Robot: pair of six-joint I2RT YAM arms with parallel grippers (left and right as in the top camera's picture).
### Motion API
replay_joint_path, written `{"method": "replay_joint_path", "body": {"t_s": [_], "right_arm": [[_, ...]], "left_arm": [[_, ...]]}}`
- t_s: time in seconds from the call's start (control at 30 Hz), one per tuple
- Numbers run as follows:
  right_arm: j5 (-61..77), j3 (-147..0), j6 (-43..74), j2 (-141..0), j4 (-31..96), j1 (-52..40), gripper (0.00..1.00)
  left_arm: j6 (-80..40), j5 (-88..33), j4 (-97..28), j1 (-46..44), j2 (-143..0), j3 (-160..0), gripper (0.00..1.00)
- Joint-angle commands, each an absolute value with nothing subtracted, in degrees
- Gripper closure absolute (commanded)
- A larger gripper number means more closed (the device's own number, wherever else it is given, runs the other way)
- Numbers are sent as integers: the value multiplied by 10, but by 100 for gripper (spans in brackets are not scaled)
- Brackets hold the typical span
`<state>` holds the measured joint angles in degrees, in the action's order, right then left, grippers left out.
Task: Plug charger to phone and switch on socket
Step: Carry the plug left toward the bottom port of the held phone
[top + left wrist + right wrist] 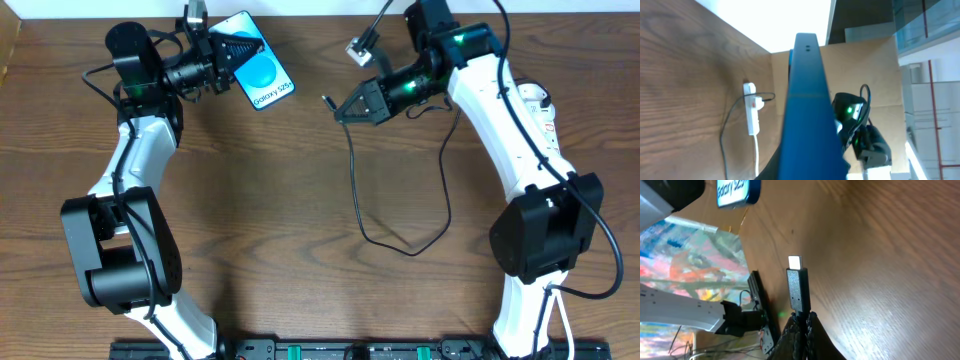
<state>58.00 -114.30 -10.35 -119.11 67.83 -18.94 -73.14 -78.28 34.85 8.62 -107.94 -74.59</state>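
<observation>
My left gripper point(222, 52) is shut on the phone point(262, 72), holding it tilted above the table at the back left; its blue-cyan screen faces up. In the left wrist view the phone's blue edge point(807, 115) fills the middle. My right gripper point(347, 110) is shut on the charger's black plug tip point(796, 287), whose metal end points toward the phone point(735, 191), with a gap between them. The charger's thin black cable point(358, 205) loops down over the table. The white socket strip point(540, 115) lies at the right behind my right arm; it also shows in the left wrist view point(753, 112).
A small grey camera is mounted on my right gripper. The table's back edge runs just behind the phone. The arm bases stand at the front left and front right.
</observation>
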Motion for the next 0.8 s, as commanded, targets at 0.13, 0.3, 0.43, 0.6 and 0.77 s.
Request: {"method": "replay_joint_path", "body": {"t_s": [0.13,0.3,0.43,0.6,0.77], "right_arm": [[630,-1144,-104,-1172,673,-196,99],[635,-1144,-103,-1172,655,-220,99],[633,-1144,-92,-1172,640,-244,99],[611,-1144,-50,-1172,618,-266,99],[603,-1144,-30,-1172,597,-291,99]], "left_arm": [[-797,-780,366,86,-1067,-756,93],[-796,-758,365,86,-1067,-756,93],[-795,-756,366,86,-1067,-756,92],[-789,-761,365,88,-1067,-756,92],[-774,-782,365,96,-1067,-756,93]]}}
